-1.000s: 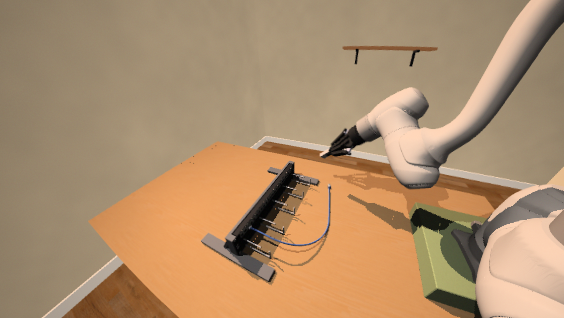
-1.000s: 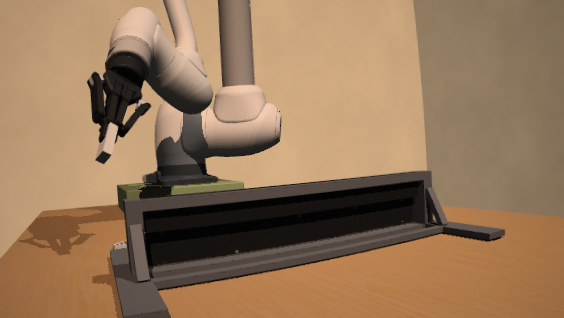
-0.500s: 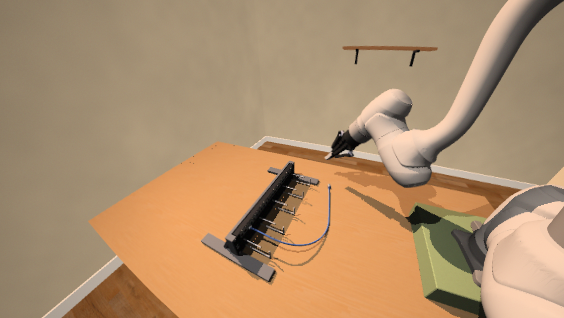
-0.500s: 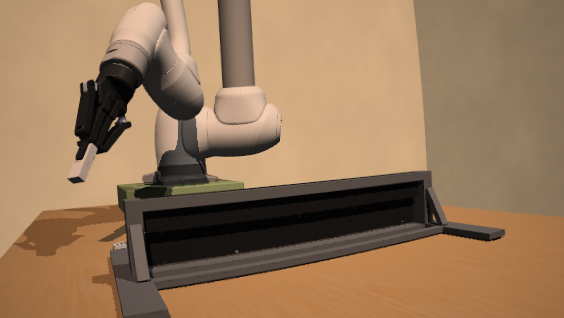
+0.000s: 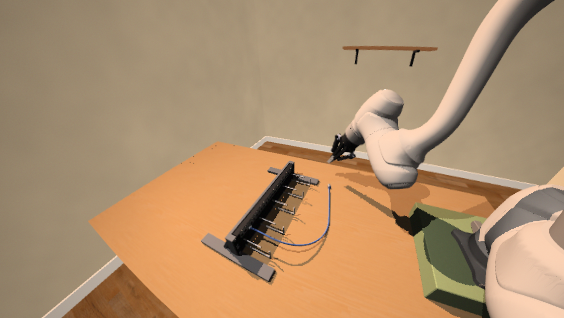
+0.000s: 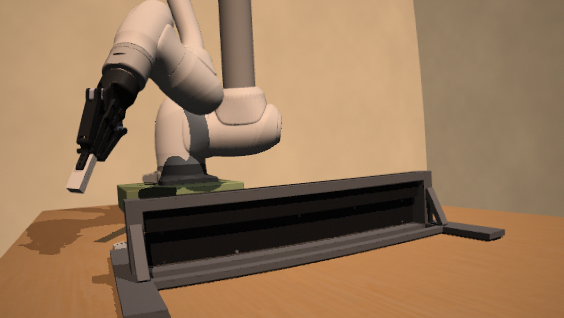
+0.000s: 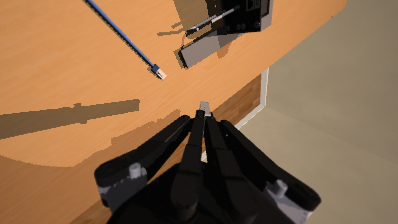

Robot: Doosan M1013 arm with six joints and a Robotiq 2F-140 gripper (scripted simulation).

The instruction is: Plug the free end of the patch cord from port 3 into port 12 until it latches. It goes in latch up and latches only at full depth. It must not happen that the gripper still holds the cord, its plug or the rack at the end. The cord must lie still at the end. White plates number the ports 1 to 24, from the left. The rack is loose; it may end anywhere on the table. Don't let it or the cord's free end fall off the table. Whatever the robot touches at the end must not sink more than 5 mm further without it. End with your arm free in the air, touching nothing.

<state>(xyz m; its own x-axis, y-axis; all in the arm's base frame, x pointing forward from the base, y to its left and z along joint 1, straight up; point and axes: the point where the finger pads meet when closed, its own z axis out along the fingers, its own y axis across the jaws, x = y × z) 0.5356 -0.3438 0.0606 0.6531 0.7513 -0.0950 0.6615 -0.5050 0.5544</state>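
The dark patch-panel rack stands on the wooden table on two grey feet; the exterior view shows its back side. A blue patch cord runs from a port near the rack's near end and curves across the table to its free plug, which lies flat on the wood. The wrist view shows that plug beside one end of the rack. My gripper hangs in the air above the far end of the table, past the plug. Its fingers are shut with nothing between them; it also shows in the exterior view.
Several short grey stubs stick out of the rack's front. The arm's green base pad sits at the right of the table. The table's far edge is close below the gripper, with floor beyond. A wall shelf hangs high up.
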